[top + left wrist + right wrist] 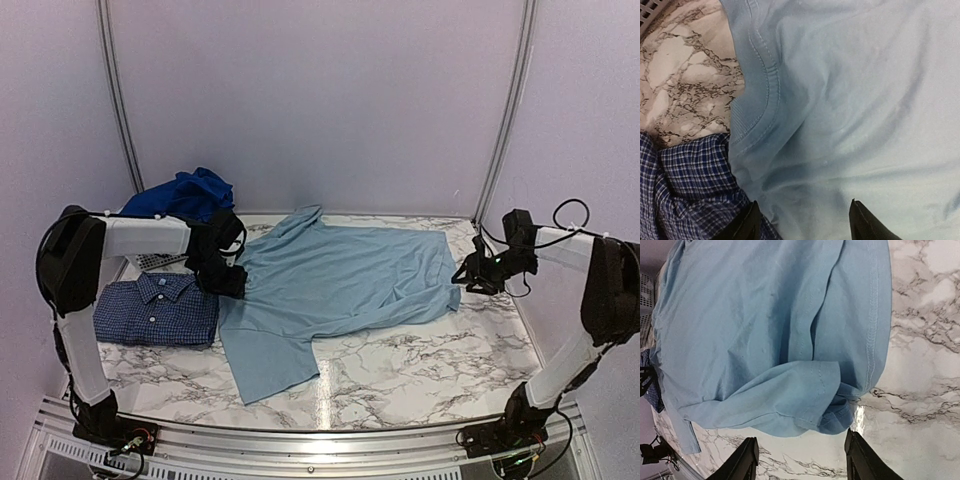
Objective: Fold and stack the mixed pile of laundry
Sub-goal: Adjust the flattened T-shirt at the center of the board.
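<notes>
The pale blue T-shirt [340,275] lies spread on the marble worktop [420,360], and its long axis runs crosswise, from one arm to the other. The collar points at the left arm, the hem at the right arm, and one sleeve reaches toward the near edge. That layout decides the next move: each end of the garment sits closest to its own arm. The left claw [232,284] hovers over the collar edge, right where the T-shirt meets the navy check shirt [155,310], which lies folded flat at the left near corner of the worktop. Its fingers stand apart with nothing pinched between them; the wrist view shows only loose cloth beneath. The right claw [463,277] hangs just off the hem at the far right side, also spread and holding nothing, with bare marble under it. The hem corner in front of it is rumpled and rolled under (it would probably want smoothing, or a grip on the top layer only, before any fold). The royal blue clothes [185,195] are heaped at the rear left, over the white slatted basket [150,262]. Judging by this, the check shirt looks done, and the T-shirt is the piece in hand, not yet folded.
</notes>
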{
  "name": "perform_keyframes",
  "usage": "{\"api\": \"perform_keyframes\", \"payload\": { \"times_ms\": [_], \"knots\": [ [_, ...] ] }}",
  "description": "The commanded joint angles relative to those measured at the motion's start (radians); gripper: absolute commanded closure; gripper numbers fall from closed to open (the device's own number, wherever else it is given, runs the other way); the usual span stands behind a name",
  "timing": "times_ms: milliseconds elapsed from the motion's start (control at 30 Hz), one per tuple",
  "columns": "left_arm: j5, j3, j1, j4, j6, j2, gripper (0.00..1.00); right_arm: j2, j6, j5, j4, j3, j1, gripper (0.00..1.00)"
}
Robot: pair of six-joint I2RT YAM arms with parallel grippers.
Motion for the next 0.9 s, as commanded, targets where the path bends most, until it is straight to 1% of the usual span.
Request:
{"api": "perform_keyframes", "payload": {
  "times_ms": [0, 133, 200, 233, 267, 300, 400, 533, 600, 700, 733, 767, 867],
  "knots": [
    [0.057, 0.002, 0.007, -0.044, -0.047, -0.123, 0.36, 0.074, -0.007, -0.021, 0.044, 0.01, -0.001, 0.45],
    [0.118, -0.039, 0.005, -0.044, -0.103, -0.185, 0.35, 0.117, -0.031, -0.011, 0.053, 0.024, 0.0, 0.49],
    [0.128, -0.073, 0.005, -0.041, -0.13, -0.212, 0.35, 0.128, -0.034, -0.021, 0.059, 0.029, 0.0, 0.58],
    [0.129, -0.09, 0.005, -0.04, -0.139, -0.225, 0.35, 0.131, -0.037, -0.031, 0.059, 0.033, 0.0, 0.65],
    [0.129, -0.115, 0.005, -0.038, -0.148, -0.241, 0.35, 0.132, -0.039, -0.038, 0.053, 0.039, 0.0, 0.68],
    [0.129, -0.126, 0.005, -0.036, -0.153, -0.257, 0.35, 0.129, -0.042, -0.04, 0.041, 0.048, -0.001, 0.67],
    [0.127, -0.168, 0.005, -0.037, -0.159, -0.293, 0.35, 0.064, -0.077, 0.025, -0.018, 0.084, 0.001, 0.53],
    [0.12, -0.18, 0.005, -0.037, -0.159, -0.322, 0.35, -0.078, -0.131, 0.13, -0.037, 0.087, 0.018, 0.44],
    [0.122, -0.179, 0.005, -0.038, -0.167, -0.325, 0.35, -0.126, -0.132, 0.164, -0.039, 0.083, 0.024, 0.45],
    [0.135, -0.173, 0.006, -0.038, -0.181, -0.324, 0.35, -0.104, -0.087, 0.165, -0.139, 0.126, 0.024, 0.54],
    [0.135, -0.171, 0.005, -0.039, -0.186, -0.323, 0.35, -0.099, -0.047, 0.154, -0.161, 0.126, 0.024, 0.58],
    [0.134, -0.169, 0.005, -0.037, -0.192, -0.323, 0.35, -0.105, 0.003, 0.113, -0.159, 0.106, 0.025, 0.6],
    [0.122, -0.158, 0.005, -0.038, -0.211, -0.32, 0.35, -0.167, 0.233, 0.01, -0.036, -0.01, 0.038, 0.58]
  ]
}}
